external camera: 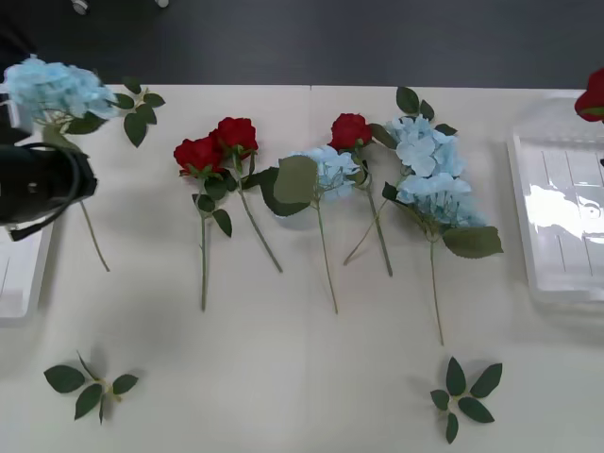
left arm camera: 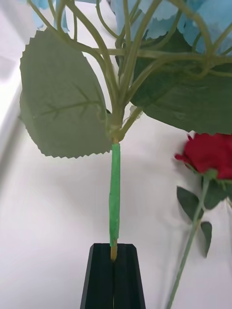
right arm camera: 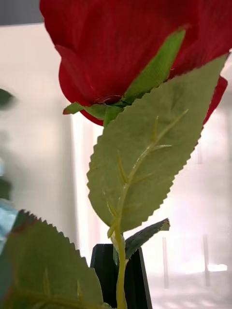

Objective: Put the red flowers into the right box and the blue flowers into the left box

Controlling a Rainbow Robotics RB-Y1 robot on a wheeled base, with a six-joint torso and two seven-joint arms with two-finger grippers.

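Overhead: left gripper (left arm camera: 114, 275) clamped on blue flower (left arm camera: 116, 193) beside left box (external camera: 19, 274); right gripper (right arm camera: 121, 280) pinching red rose (right arm camera: 125, 48) above right box (external camera: 557, 217).

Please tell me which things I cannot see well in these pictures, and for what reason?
- Left box, front view: mostly cut off by the edge and covered by the left arm; contents unknown.
- Right box, front view: cut off at the edge, washed out by glare.
- Red flower held by the right gripper: its stem end is hidden.
- Blue flower in the left gripper: bloom cropped.
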